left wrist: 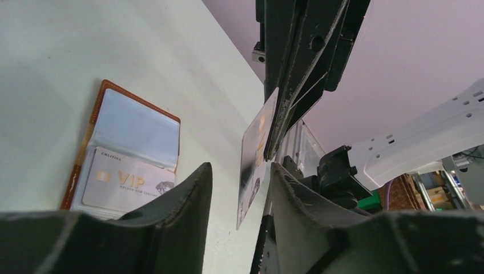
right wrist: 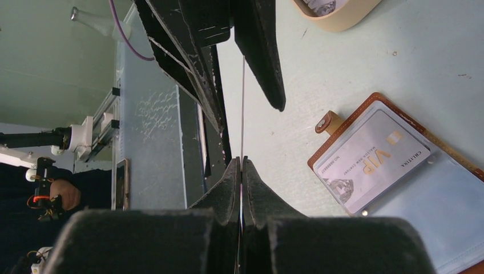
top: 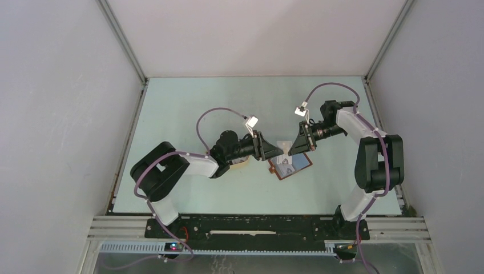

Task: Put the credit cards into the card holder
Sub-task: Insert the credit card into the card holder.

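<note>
The card holder [top: 292, 166] lies open on the table, reddish-brown with clear pockets. A whitish VIP credit card [left wrist: 122, 182] sits in one pocket [right wrist: 371, 157]. My right gripper [right wrist: 241, 162] is shut on another credit card [right wrist: 242, 103], holding it on edge in the air above the holder. My left gripper [left wrist: 241, 166] is open, one finger on each side of that card's [left wrist: 251, 165] free end, with a gap still showing on both sides. In the top view the two grippers [top: 276, 150] [top: 292, 149] face each other with the card [top: 283, 146] between them.
A cream oval tray [right wrist: 337, 14] stands on the table beside the card holder, mostly under my left arm [top: 240, 162] in the top view. Grey walls close in the table on three sides.
</note>
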